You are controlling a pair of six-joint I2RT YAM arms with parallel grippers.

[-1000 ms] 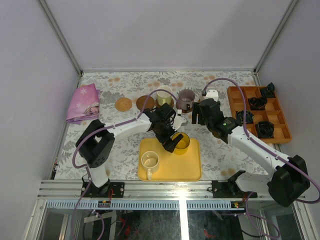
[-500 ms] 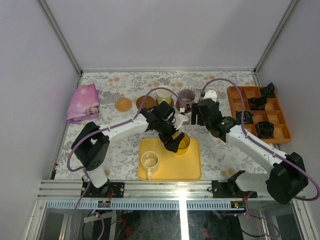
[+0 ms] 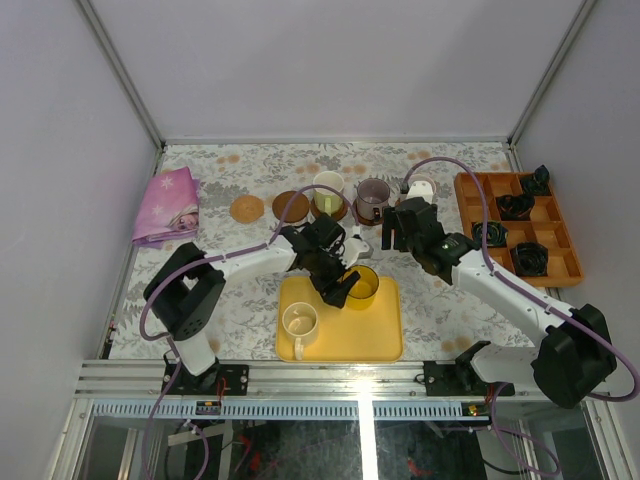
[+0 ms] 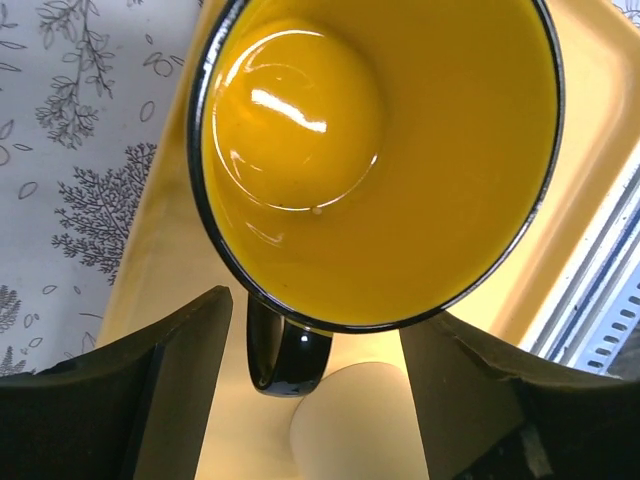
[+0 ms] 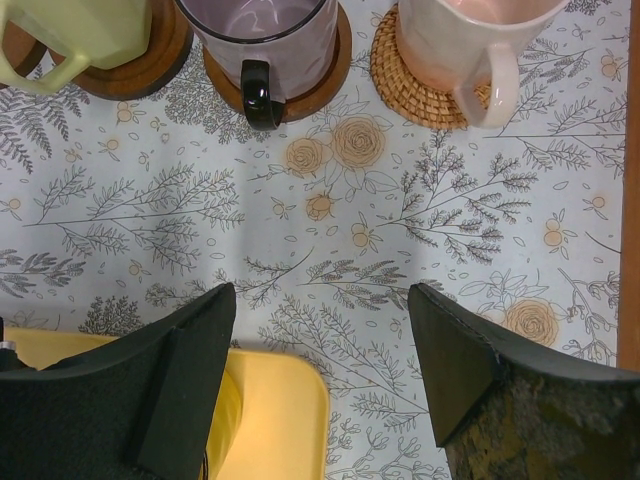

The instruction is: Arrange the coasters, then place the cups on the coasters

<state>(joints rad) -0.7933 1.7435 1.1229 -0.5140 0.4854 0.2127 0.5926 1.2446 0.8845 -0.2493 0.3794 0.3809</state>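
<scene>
The yellow cup (image 3: 361,285) stands at the back of the yellow tray (image 3: 375,340), with a cream cup (image 3: 300,322) in front of it. My left gripper (image 3: 345,288) is low at the yellow cup (image 4: 380,150). Its jaws stand apart either side of the black handle (image 4: 285,355), open. Behind the handle shows the cream cup (image 4: 360,425). Further back, a light green cup (image 5: 70,30), a grey-purple cup (image 5: 265,25) and a pink cup (image 5: 470,40) each stand on a coaster. Two bare coasters, a tan one (image 3: 246,209) and a dark one (image 3: 289,205), lie to their left. My right gripper (image 3: 398,236) hovers open over the cloth.
An orange divided tray (image 3: 562,235) holding small black objects stands at the right. A pink folded cloth (image 3: 168,205) lies at the back left. The yellow tray's corner (image 5: 285,410) lies just below my right gripper's left finger (image 5: 175,390).
My left gripper has pulled slightly left and lower at the yellow cup, and its jaws have narrowed around the handle. The right arm has barely shifted.
</scene>
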